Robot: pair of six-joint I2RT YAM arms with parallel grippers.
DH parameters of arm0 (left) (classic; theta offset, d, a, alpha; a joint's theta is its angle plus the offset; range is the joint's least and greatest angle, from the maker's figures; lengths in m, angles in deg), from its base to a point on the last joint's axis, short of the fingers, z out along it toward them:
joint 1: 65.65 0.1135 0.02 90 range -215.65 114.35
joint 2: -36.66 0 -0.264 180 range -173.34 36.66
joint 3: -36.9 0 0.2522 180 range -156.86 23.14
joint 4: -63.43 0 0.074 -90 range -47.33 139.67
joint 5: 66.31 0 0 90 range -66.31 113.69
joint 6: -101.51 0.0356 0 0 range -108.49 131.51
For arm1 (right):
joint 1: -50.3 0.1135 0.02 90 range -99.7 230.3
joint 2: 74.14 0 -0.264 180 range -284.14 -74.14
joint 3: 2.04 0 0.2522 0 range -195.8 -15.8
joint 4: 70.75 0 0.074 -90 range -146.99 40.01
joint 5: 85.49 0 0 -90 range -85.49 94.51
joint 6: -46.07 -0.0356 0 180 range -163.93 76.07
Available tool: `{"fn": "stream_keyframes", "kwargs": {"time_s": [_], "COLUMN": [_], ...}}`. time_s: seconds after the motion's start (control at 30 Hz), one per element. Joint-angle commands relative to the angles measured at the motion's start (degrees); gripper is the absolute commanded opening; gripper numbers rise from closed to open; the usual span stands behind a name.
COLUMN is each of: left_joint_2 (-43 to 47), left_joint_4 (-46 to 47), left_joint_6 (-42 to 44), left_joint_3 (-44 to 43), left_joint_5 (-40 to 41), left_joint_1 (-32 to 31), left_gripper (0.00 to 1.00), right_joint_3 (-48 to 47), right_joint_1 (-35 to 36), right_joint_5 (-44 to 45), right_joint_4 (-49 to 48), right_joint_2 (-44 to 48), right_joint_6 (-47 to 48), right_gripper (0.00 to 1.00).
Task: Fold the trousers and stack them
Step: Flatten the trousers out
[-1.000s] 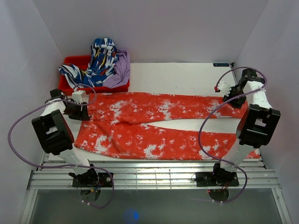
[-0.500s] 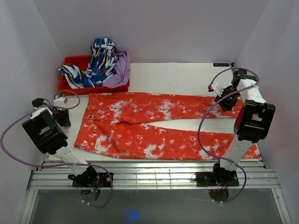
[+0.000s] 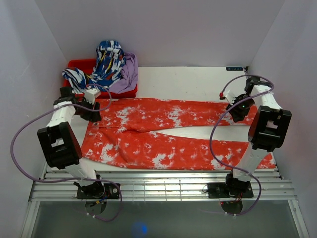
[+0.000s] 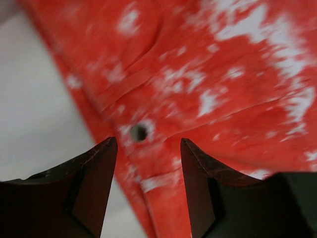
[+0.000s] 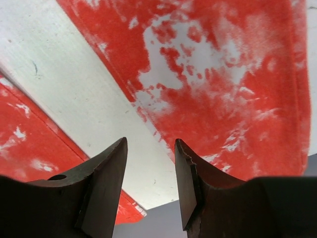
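Over at nine o'clock the left gripper (image 3: 92, 112) hovers with its jaws apart above the waistband's middle, an eyelet (image 4: 138, 132) showing between the fingers. The trousers (image 3: 168, 136) lie flat across the table (image 3: 188, 79), legs running toward three o'clock, with no fold made yet. At two o'clock the right gripper (image 3: 237, 113) hangs open-jawed over the far leg's end. Folding and stacking all lie ahead, I'd say.

A red bin (image 3: 79, 63) sits at the 10 o'clock corner of the white bench (image 3: 183, 82). A blue-and-white cloth (image 3: 106, 62) is piled in it. A purple cloth (image 3: 128, 72) hangs at its 3 o'clock side.
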Motion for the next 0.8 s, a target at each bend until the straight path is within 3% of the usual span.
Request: {"fn": "stream_keyframes", "kwargs": {"time_s": [0.0, 0.17, 0.4, 0.6, 0.77], "left_joint_2": [0.2, -3.3, -9.6, -5.4, 0.8], "left_joint_4": [-0.2, 6.0, 10.3, 9.4, 3.1], "left_joint_6": [-1.7, -4.2, -6.5, 1.9, 9.2], "left_joint_3": [-0.9, 3.3, 8.6, 15.4, 15.0], "left_joint_5": [-1.4, 5.7, 18.9, 18.1, 11.4], "left_joint_1": [-7.1, -11.9, -7.4, 0.7, 1.9], "left_gripper": [0.63, 0.61, 0.51, 0.49, 0.61], "right_joint_3": [1.1, 8.8, 10.0, 2.5, -2.8], "right_joint_1": [0.3, 0.3, 0.3, 0.3, 0.3], "right_joint_5": [-0.5, 0.8, 0.7, -0.3, -1.0], "right_joint_4": [3.3, 3.2, 1.5, 3.9, 6.0], "right_joint_2": [3.2, 6.6, 5.5, 1.9, -0.6], "right_joint_6": [0.3, 2.0, 0.9, 0.8, 2.0], "right_gripper": [0.49, 0.48, 0.48, 0.46, 0.43]}}
